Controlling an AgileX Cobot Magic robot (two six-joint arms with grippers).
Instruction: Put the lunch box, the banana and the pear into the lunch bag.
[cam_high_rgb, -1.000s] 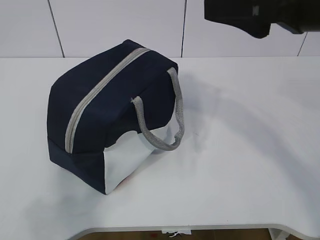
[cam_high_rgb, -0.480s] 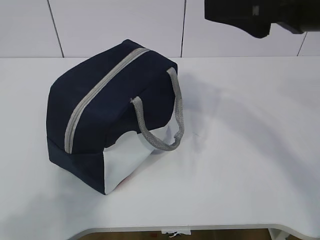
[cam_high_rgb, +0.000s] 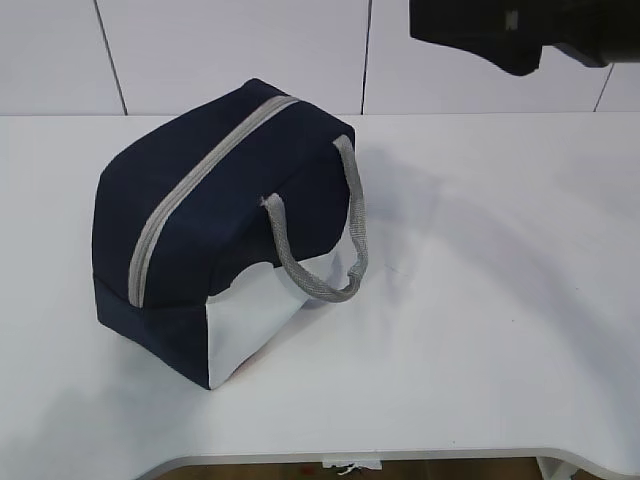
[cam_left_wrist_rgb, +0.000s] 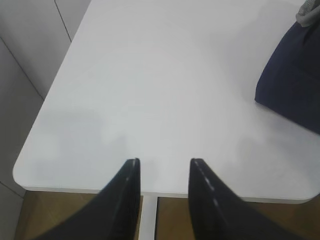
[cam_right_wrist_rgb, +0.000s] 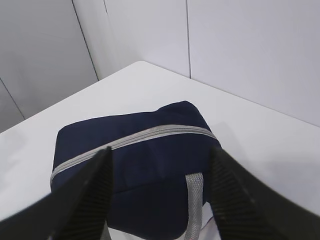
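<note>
Lunch bag (cam_high_rgb: 225, 225): zipped shut, on table (cam_high_rgb: 480, 300), below and ahead of right gripper (cam_right_wrist_rgb: 157, 195); jaws spread, nothing held. Left gripper (cam_left_wrist_rgb: 164, 167): jaws parted, empty, bag off to its right. No fruit, box seen. Step judged: packing finished or unstarted, cannot be told.

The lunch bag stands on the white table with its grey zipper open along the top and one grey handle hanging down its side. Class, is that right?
Not quite. The lunch bag does stand on the white table, with a grey handle hanging down its side, but the grey zipper is closed along the top, not open. The exterior view shows it; the right wrist view agrees.
</note>
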